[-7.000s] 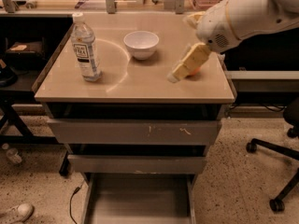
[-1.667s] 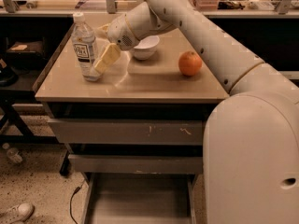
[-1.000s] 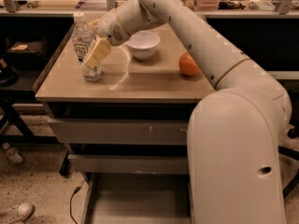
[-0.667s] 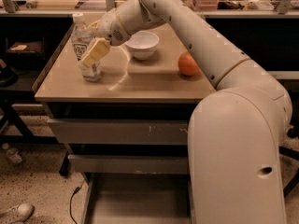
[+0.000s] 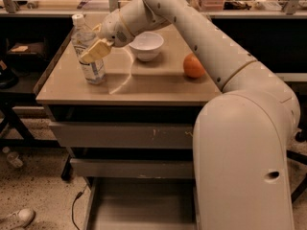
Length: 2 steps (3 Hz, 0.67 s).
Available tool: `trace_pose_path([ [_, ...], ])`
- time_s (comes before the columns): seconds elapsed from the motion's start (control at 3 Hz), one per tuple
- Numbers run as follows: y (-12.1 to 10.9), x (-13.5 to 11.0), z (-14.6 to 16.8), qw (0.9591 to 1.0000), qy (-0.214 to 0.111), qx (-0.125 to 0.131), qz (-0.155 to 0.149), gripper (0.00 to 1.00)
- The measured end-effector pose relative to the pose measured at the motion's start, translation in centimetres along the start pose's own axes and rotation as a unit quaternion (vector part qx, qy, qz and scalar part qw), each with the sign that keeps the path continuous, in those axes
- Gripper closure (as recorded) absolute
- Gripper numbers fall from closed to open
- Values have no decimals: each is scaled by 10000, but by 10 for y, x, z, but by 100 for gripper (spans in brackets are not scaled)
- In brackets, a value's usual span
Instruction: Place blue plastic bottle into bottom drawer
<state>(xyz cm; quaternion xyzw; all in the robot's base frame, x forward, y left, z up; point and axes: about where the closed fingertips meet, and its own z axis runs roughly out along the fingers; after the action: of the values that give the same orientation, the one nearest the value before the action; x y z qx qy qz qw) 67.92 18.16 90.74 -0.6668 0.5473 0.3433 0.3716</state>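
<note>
Gripper point(image 5: 96, 51) — at mid-body of blue plastic bottle point(image 5: 93, 70), just left of white bowl point(image 5: 146, 44); grip state cannot be told. Bottle upright. Bottom drawer point(image 5: 139, 206) — pulled open, well below bowl. Risks: bottle tipped or dropped if lifted w/ weak hold; orange point(image 5: 194, 66), right of bowl, could be clipped by arm.

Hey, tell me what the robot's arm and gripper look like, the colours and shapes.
The arm is smooth, off-white and rounded. Its tube-like segments widen into a bulky shell nearest the camera, with small dark dots along it and one dark oval recess low on the shell. No loose cables show. The gripper is pale tan and wedge-shaped, and it is at the upper half of the bottle.
</note>
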Motion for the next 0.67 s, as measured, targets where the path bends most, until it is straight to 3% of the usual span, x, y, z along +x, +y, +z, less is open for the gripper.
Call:
trace_pose_path([
  [0.33, 0, 0, 0, 10000, 0, 0, 0, 88],
  [0.67, 4, 0, -7, 9999, 84, 66, -114, 100],
])
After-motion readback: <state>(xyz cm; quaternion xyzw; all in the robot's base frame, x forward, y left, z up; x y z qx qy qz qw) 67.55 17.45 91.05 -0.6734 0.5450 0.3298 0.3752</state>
